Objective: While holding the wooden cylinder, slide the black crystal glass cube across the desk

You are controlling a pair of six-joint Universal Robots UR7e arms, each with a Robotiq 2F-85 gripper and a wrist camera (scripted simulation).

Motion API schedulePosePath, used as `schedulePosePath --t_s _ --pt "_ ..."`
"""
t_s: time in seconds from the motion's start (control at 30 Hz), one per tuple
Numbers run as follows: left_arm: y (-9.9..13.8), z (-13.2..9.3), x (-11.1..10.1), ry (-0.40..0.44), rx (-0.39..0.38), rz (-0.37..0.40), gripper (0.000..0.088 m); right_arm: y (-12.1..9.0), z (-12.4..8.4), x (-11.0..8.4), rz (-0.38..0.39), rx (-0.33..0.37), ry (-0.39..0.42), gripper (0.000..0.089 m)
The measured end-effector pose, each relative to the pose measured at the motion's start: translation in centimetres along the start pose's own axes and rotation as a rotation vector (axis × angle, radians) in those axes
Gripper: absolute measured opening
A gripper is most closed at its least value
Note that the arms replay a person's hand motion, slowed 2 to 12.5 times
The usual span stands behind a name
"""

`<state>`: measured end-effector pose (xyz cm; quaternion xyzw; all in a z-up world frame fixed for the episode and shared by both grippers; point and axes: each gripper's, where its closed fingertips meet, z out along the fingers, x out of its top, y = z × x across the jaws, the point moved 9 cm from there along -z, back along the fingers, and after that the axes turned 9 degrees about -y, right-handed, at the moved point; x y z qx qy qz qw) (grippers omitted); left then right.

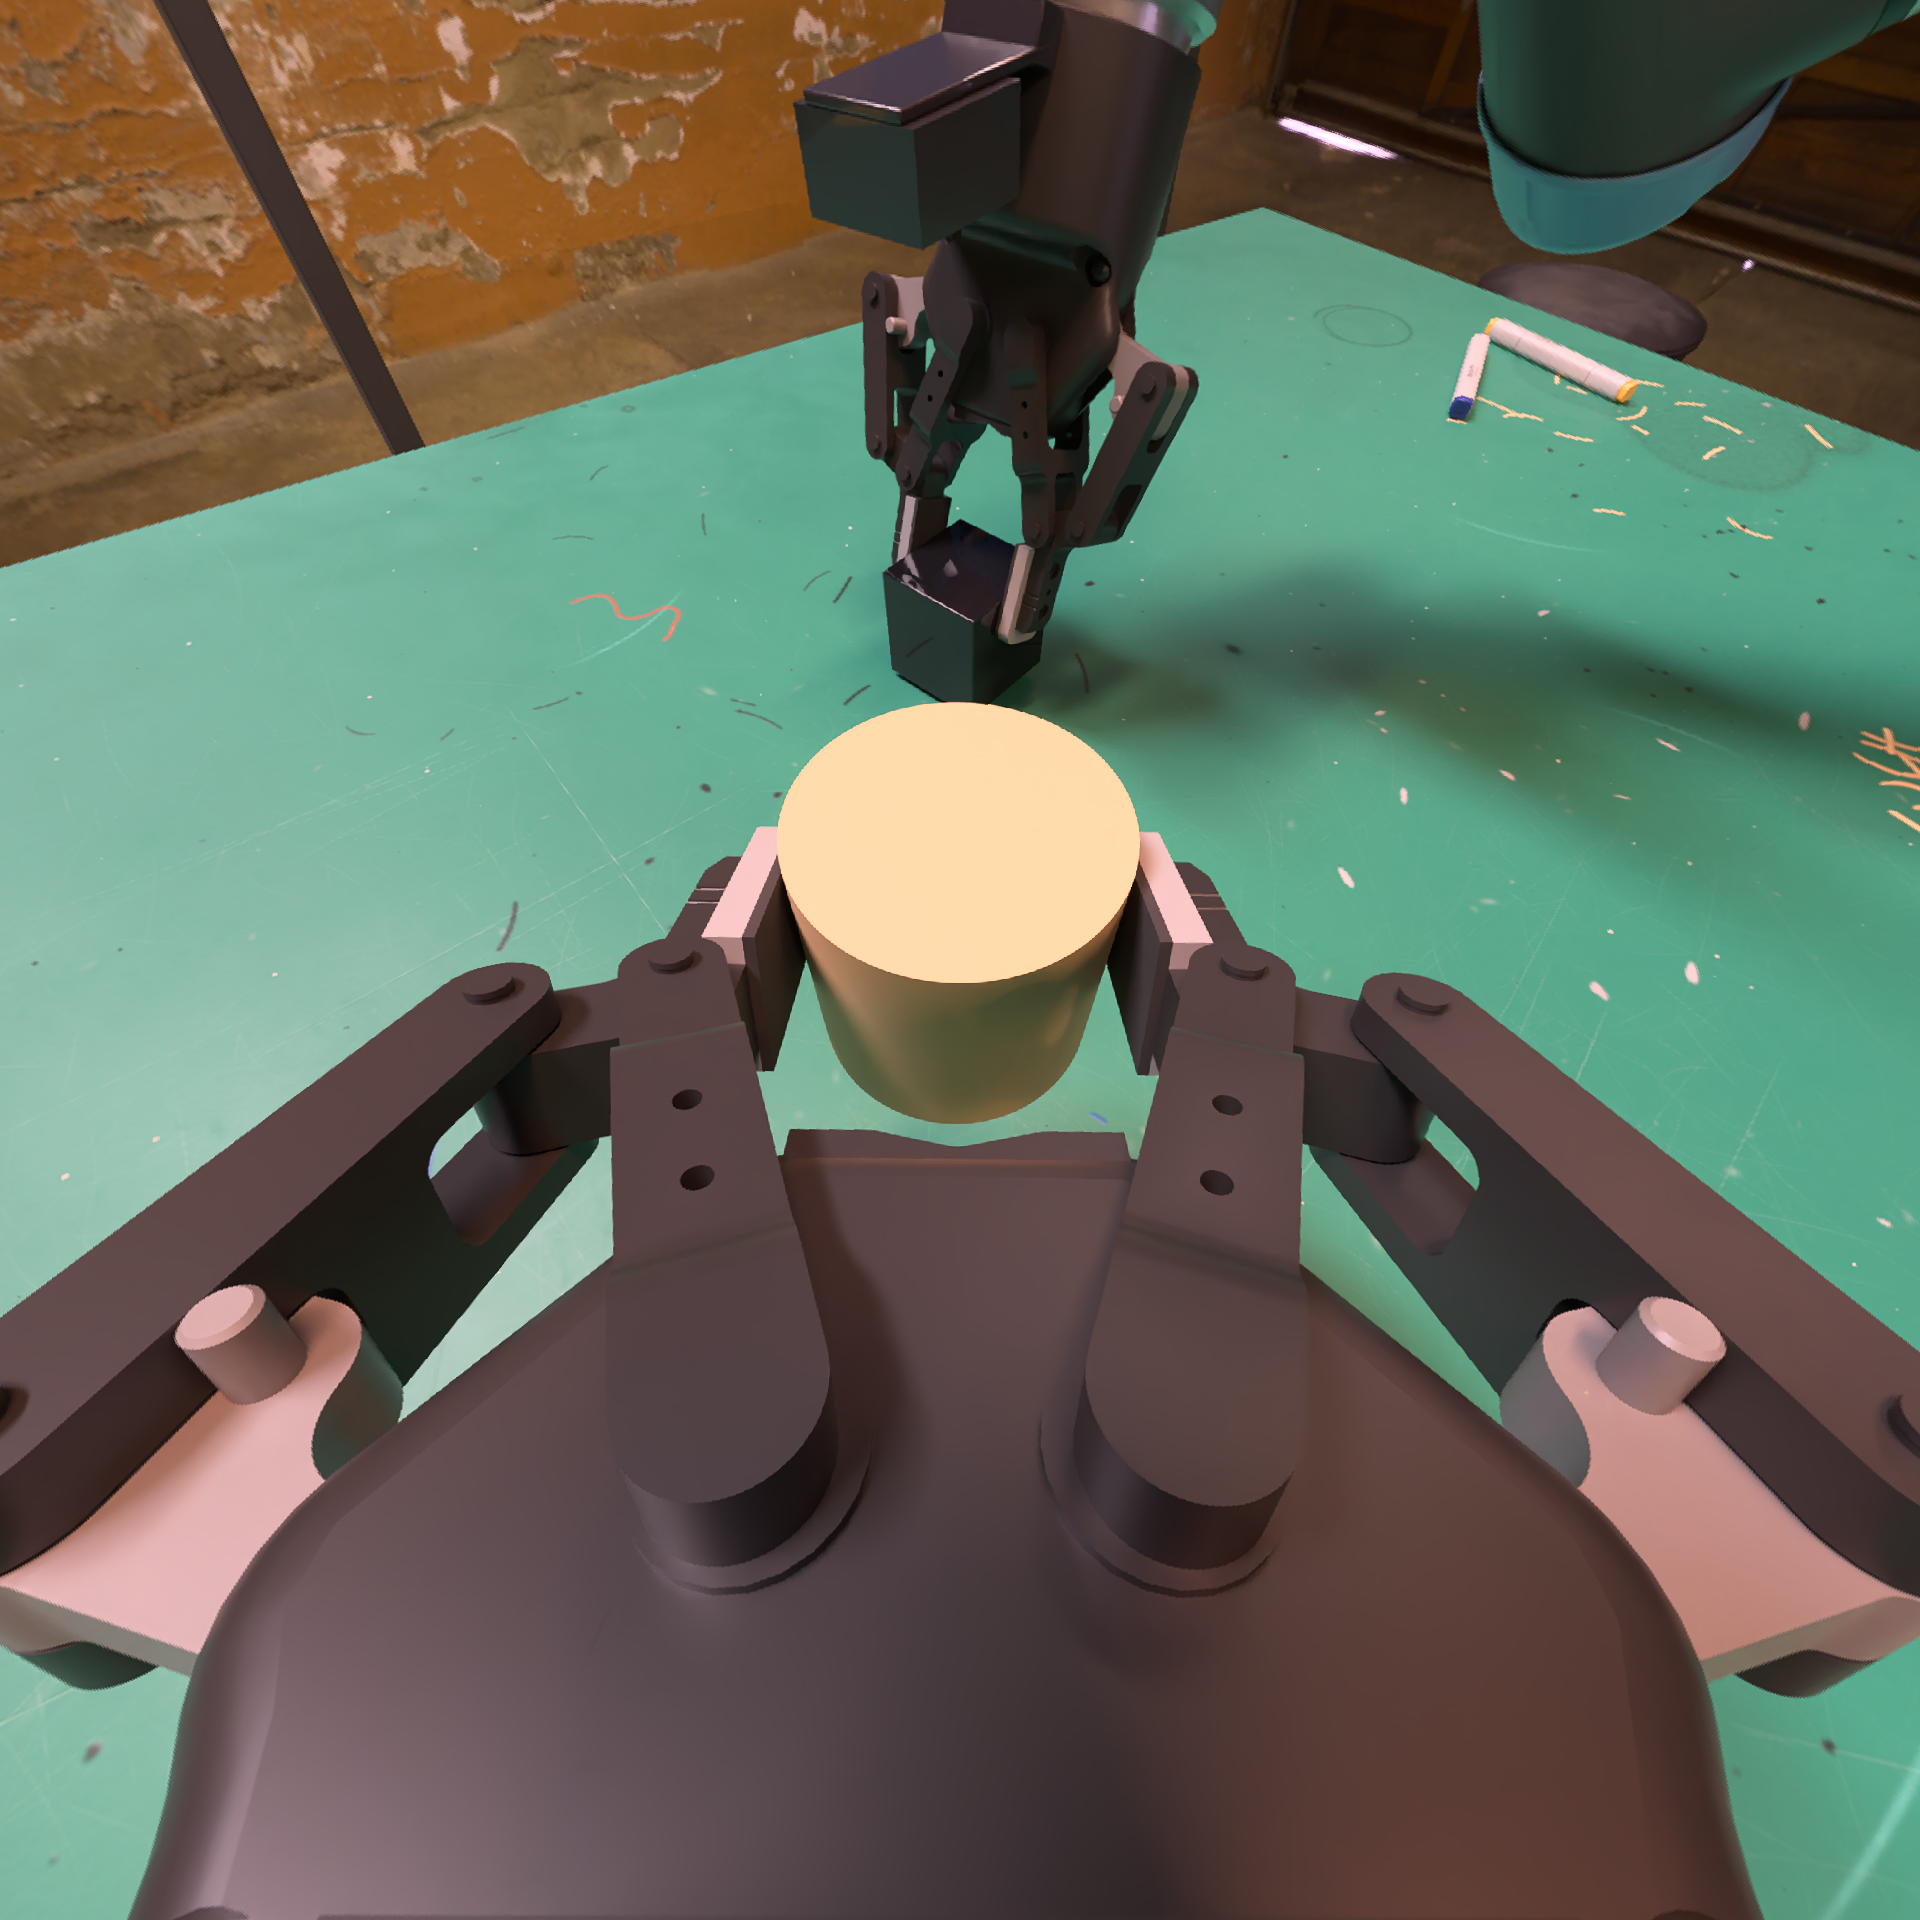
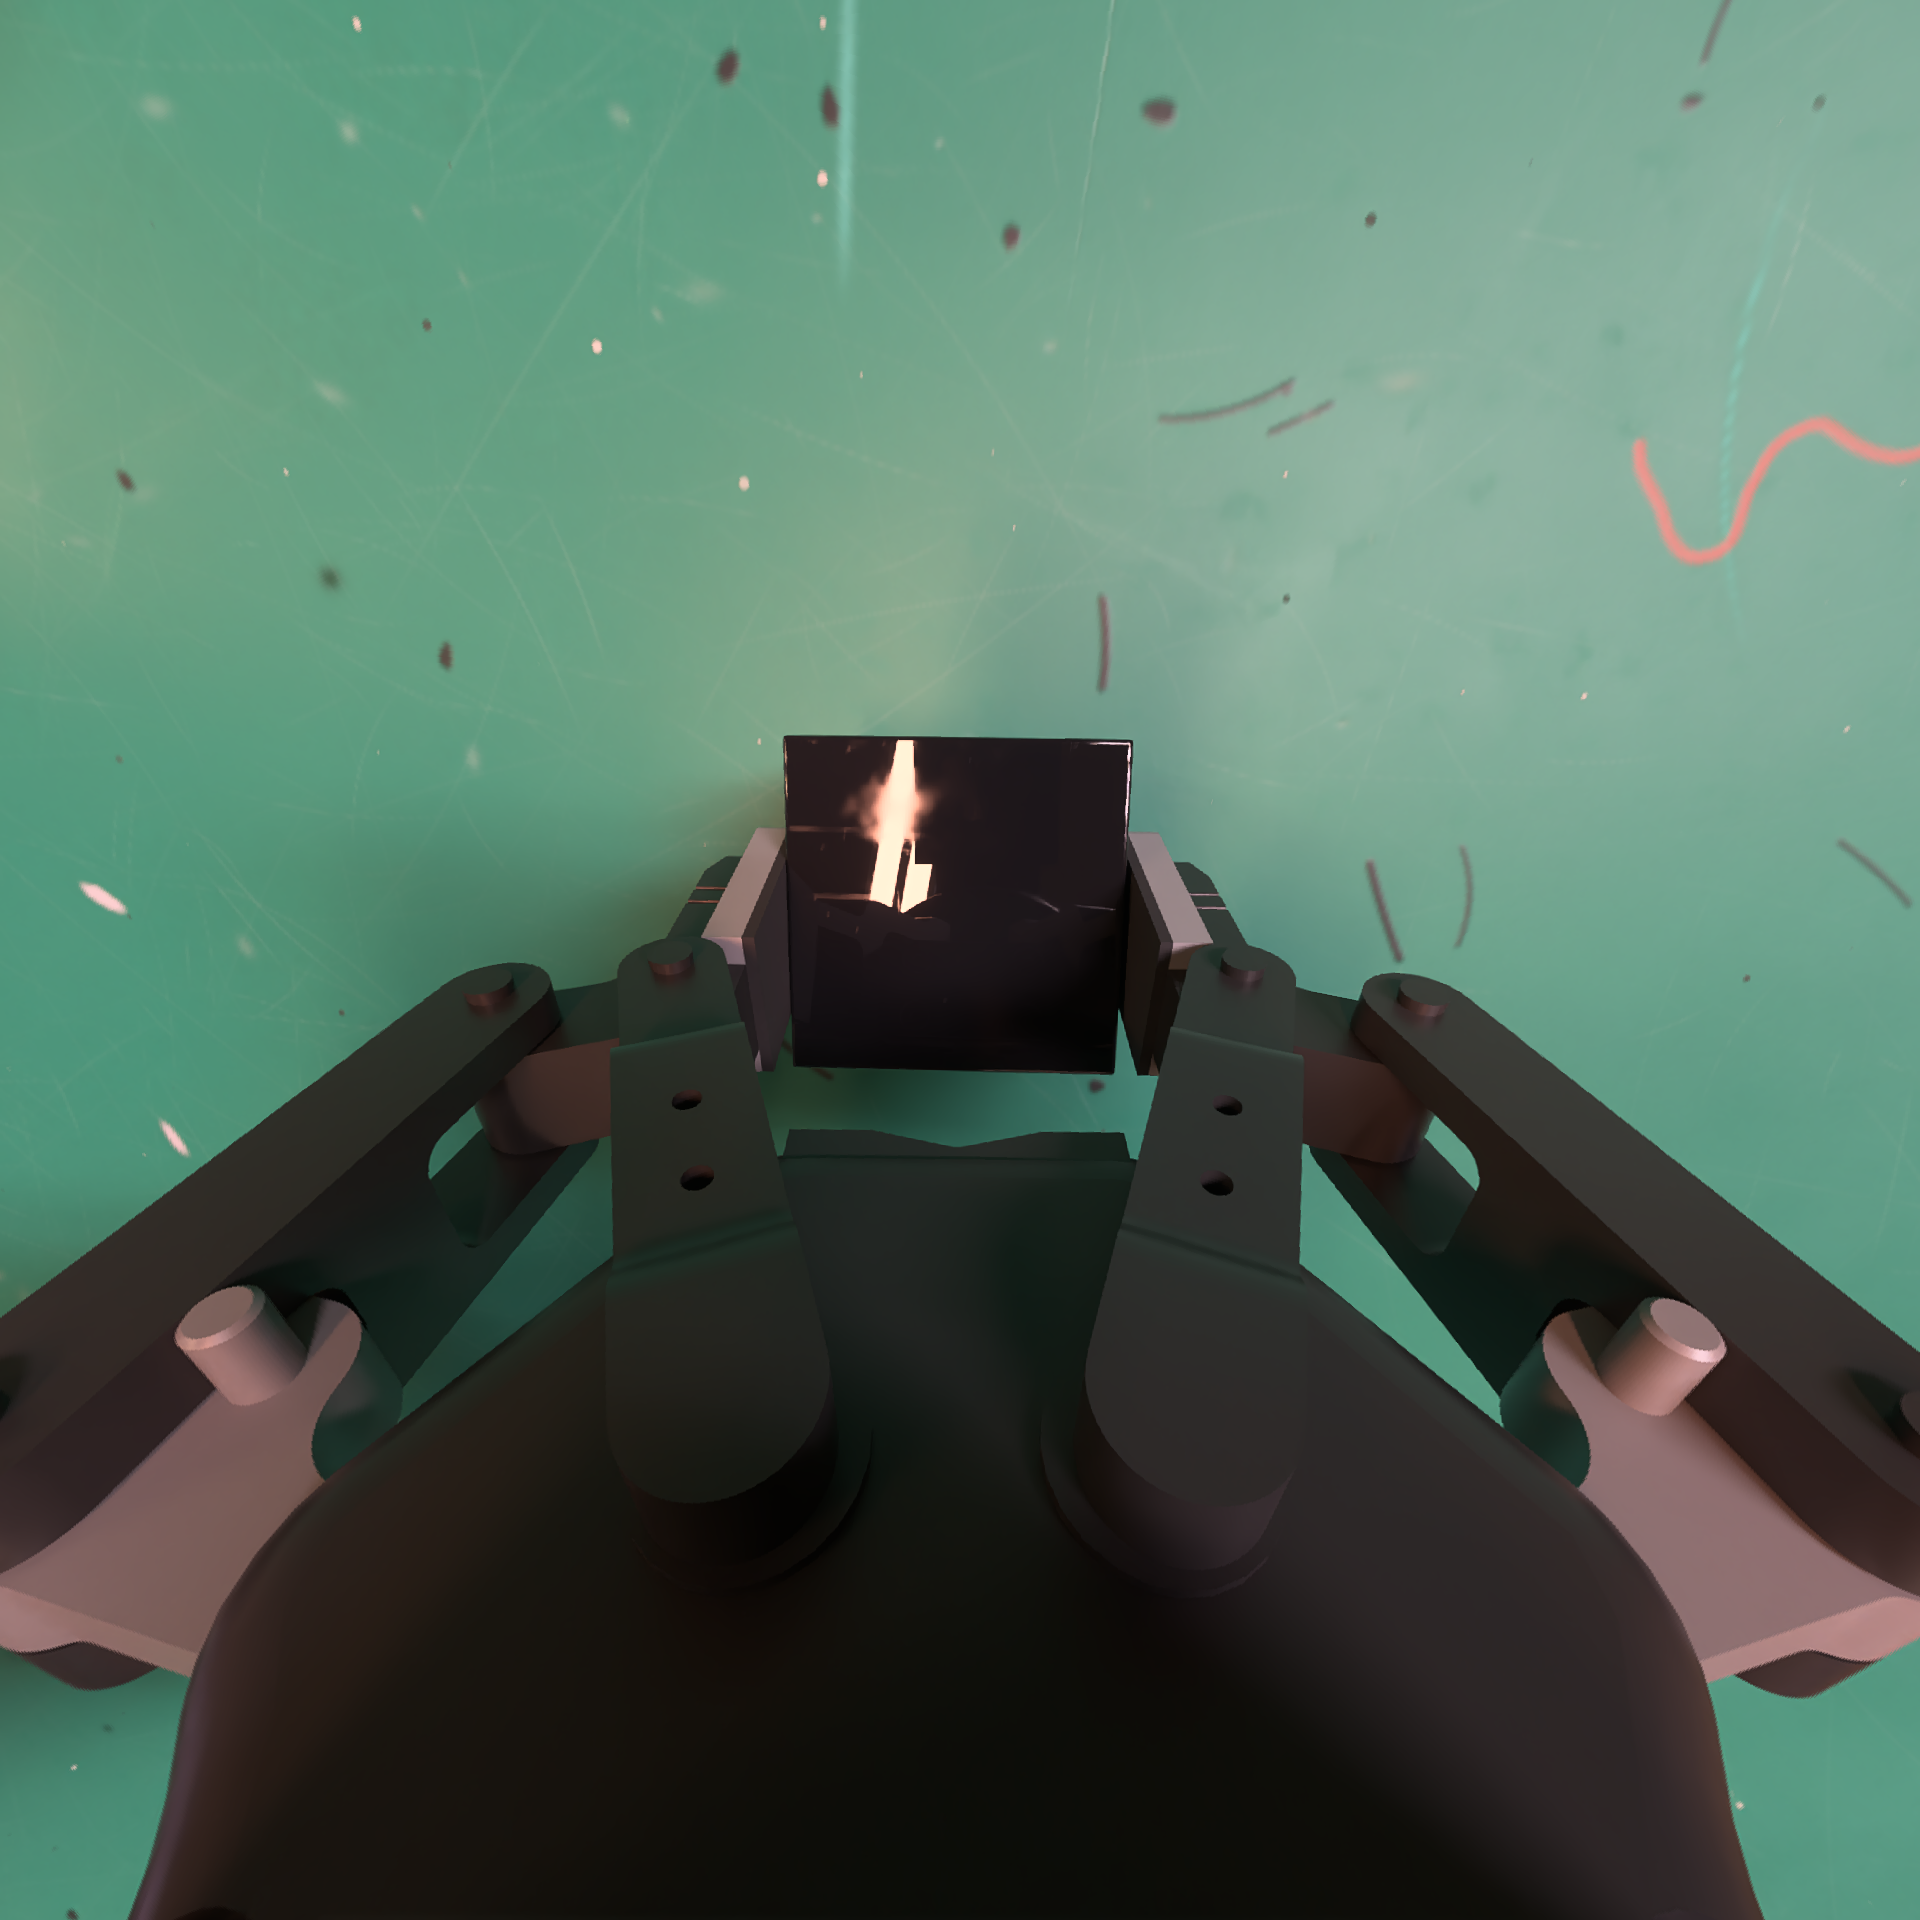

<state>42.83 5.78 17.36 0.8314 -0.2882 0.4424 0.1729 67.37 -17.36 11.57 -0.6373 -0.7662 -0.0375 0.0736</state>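
Left gripper (image 1: 958, 914) was clamped on the wooden cylinder (image 1: 956, 894), one pad (image 1: 774, 935) against each side of its curved wall. The cylinder's flat, pale end faced the camera. Whether the cylinder was clear of the green desk (image 1: 312, 790) could not be told.

Right gripper (image 2: 954, 945) was closed around the black crystal glass cube (image 2: 956, 914), with a pad (image 2: 764, 935) flat on each of two opposite faces. In the left wrist view, the right gripper (image 1: 971, 582) pointed downward and the cube (image 1: 951, 623) sat with its lower edge at the desk surface, just beyond the cylinder.

Two white markers (image 1: 1558, 358) lay near the far right desk edge, well apart from both grippers.
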Motion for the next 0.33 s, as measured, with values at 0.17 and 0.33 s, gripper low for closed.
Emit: schedulePosePath --t_s 0.17,0.33 --pt "0.1 0.3 0.0 -0.011 -0.003 0.004 0.0509 -0.3 0.0 -1.0 0.004 -0.003 -0.014 0.0509" --pt "0.2 0.6 0.0 -0.017 -0.01 0.005 0.0509 -0.4 0.1 -1.7 0.012 0.0 -0.014 0.0508"
